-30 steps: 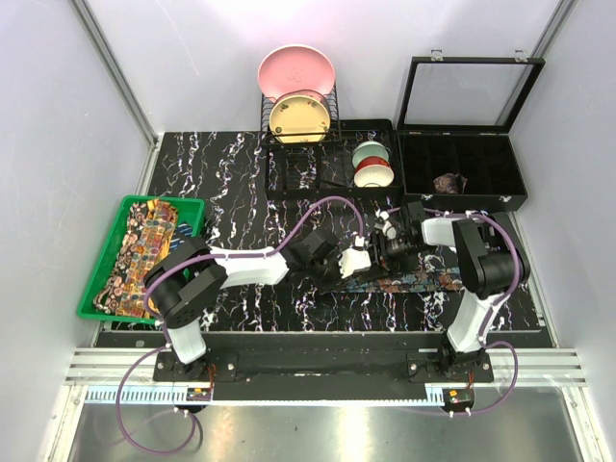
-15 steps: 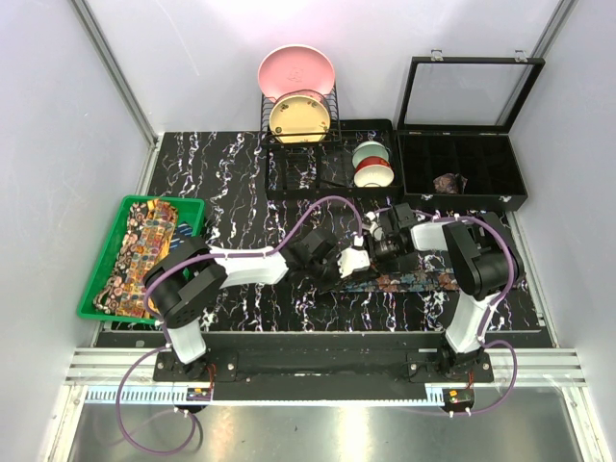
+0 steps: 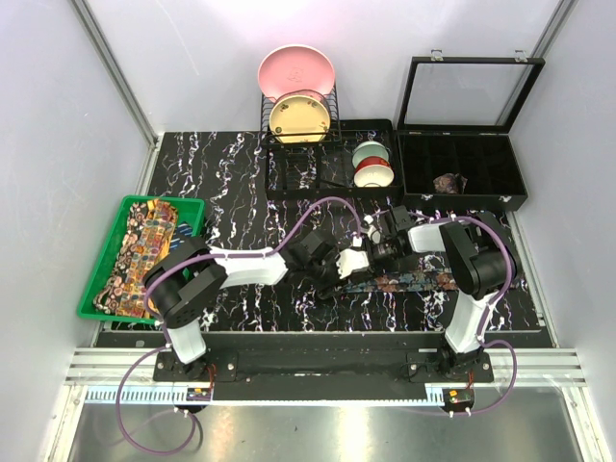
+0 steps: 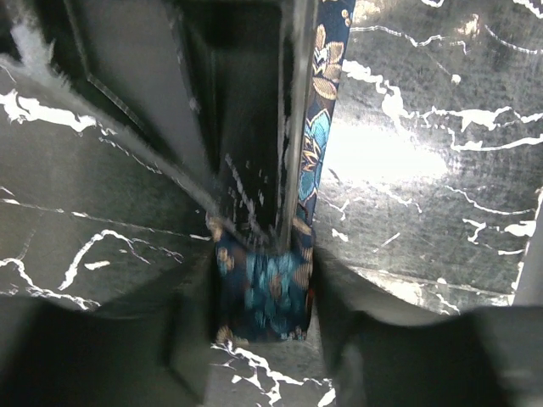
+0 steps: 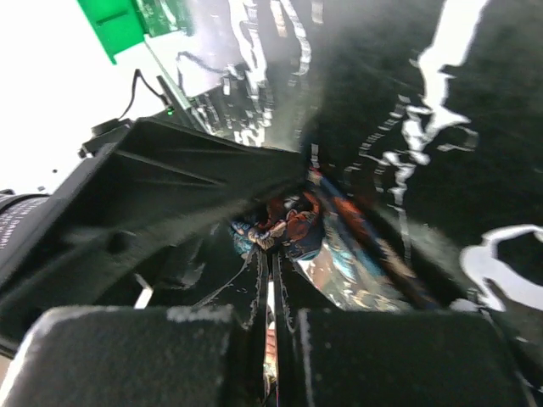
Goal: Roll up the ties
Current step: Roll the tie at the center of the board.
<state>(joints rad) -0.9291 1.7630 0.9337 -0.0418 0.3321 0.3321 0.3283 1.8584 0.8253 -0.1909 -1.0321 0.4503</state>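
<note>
A dark blue tie (image 3: 423, 281) with teal and reddish motifs lies flat on the marble table right of centre. Its folded end (image 4: 263, 292) sits between my left gripper's (image 4: 263, 305) fingers, which stand open with narrow dark gaps on either side. My left gripper (image 3: 348, 265) and right gripper (image 3: 378, 253) meet nose to nose over that end. The right gripper (image 5: 271, 280) is shut on a thin layer of the tie (image 5: 339, 254), a sliver of cloth showing between its pads. More ties (image 3: 144, 250), yellow-orange paisley, lie in the green tray (image 3: 101, 265). A rolled tie (image 3: 449, 183) sits in the black box.
The open black compartment box (image 3: 462, 202) stands at the back right. A dish rack with a pink and a yellow plate (image 3: 296, 96) stands behind the grippers, and stacked bowls (image 3: 372, 166) sit beside it. The purple cable (image 3: 332, 204) arches over the left arm.
The right gripper has shifted left toward the left gripper and closed on the tie's end. The left gripper's jaws have widened around the fold.
</note>
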